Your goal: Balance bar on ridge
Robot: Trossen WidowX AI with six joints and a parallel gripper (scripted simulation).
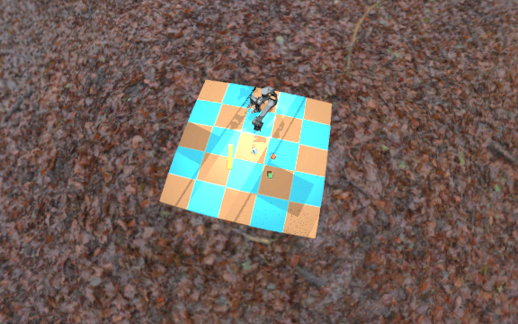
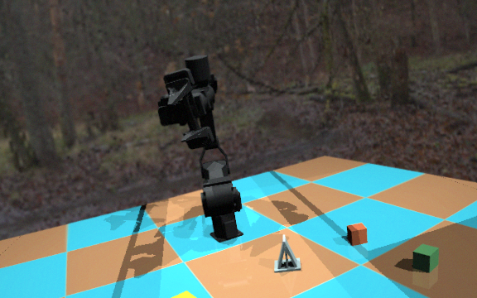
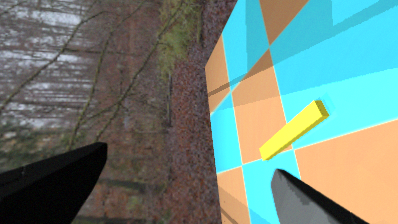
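Observation:
The yellow bar lies flat on the checkered table; only a small part of it shows at the bottom edge of the exterior view. The ridge, a small grey-white triangular stand with a narrow top, stands upright on an orange square, apart from the bar, with nothing on it. My gripper is open and empty, raised high above the table and well away from both. The ridge is not in the wrist view.
A red-orange cube and a green cube sit on the table on the other side of the ridge from the bar. The arm's base stands near the ridge. Dark shadows cross the table.

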